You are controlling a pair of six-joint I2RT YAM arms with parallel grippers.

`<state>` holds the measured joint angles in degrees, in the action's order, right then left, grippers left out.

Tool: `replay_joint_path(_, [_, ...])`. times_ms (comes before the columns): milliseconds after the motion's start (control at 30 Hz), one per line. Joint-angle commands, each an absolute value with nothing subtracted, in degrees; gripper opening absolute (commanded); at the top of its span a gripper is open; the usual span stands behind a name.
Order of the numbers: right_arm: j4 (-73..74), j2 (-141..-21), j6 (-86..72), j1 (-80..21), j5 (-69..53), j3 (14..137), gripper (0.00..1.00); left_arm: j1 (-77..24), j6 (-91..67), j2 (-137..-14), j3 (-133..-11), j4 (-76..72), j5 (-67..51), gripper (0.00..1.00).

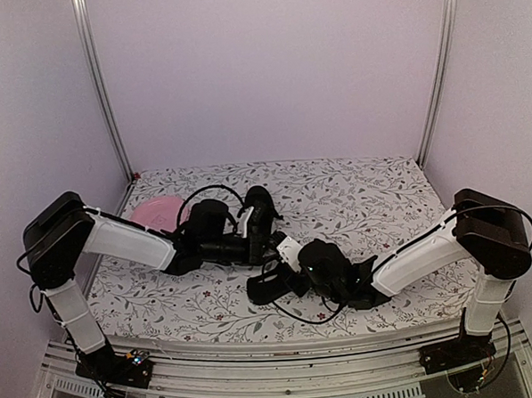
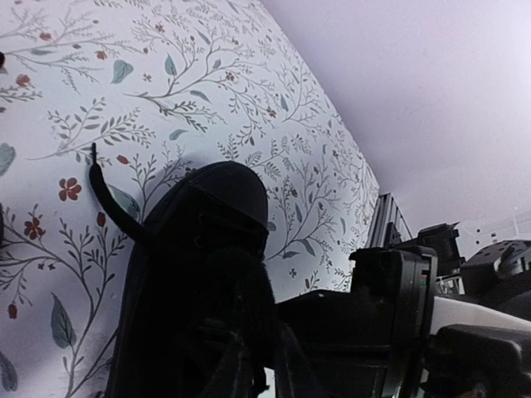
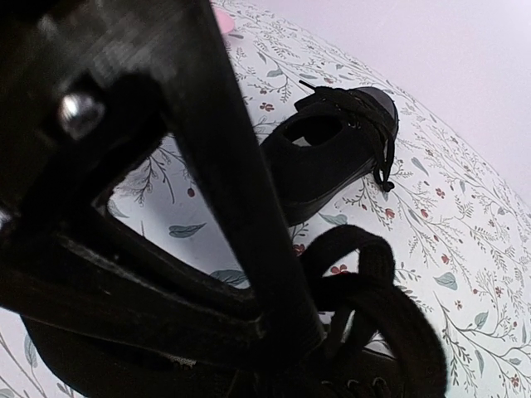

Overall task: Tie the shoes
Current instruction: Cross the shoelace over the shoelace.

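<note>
Crowding the shoes [image 3: 332, 166], the left gripper [image 1: 259, 242] is slightly open and the right gripper [image 1: 292, 276] is closed; whether either holds anything is hidden.

- We saw a pale cloth [image 1: 364, 198], printed with leafy sprigs and small red flowers, covering the table top from side to side.
- We found a pink plate [image 1: 155, 211] lying flat on the cloth at the far left, near the back corner, with its right side hidden.
- We noted plain lilac walls [image 1: 268, 74] closing in the back and both sides.
- We counted two silvery metal posts [image 1: 100, 92], one in each back corner.
- We saw a ribbed metal rail [image 1: 284, 381] along the near edge.
</note>
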<state>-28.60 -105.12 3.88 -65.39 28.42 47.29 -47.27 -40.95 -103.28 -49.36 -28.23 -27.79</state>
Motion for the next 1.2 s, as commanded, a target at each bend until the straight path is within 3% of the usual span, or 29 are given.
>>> replay_joint_path(0, [-31.4,-104.8,4.1,-64.7,31.6,47.7,0.02,-48.0,-38.3,-98.6,-47.5,-26.4,-24.2,0.17])
replay_joint_path(133, [-30.7,-105.2,3.0,-64.7,31.6,47.3,0.02,-48.0,-36.7,-95.5,-45.3,-23.9,-21.7,0.37])
replay_joint_path(267, [-30.5,-105.2,1.4,-64.7,31.6,47.1,0.02,-48.0,-36.1,-94.3,-42.7,-21.4,-20.2,0.45])
replay_joint_path(800, [-26.6,-105.6,-3.6,-63.5,28.7,47.4,0.02,-51.5,-43.3,-95.7,-32.7,-34.0,-30.2,0.47])
replay_joint_path(1033, [-27.0,-100.4,-3.8,-62.5,16.9,42.7,0.02,-56.6,-47.1,-99.8,-33.6,-40.8,-35.0,0.46])
replay_joint_path(1167, [-26.9,-98.6,-3.7,-61.7,11.7,40.9,0.02,-56.2,-46.3,-95.6,-31.8,-39.8,-30.3,0.46])
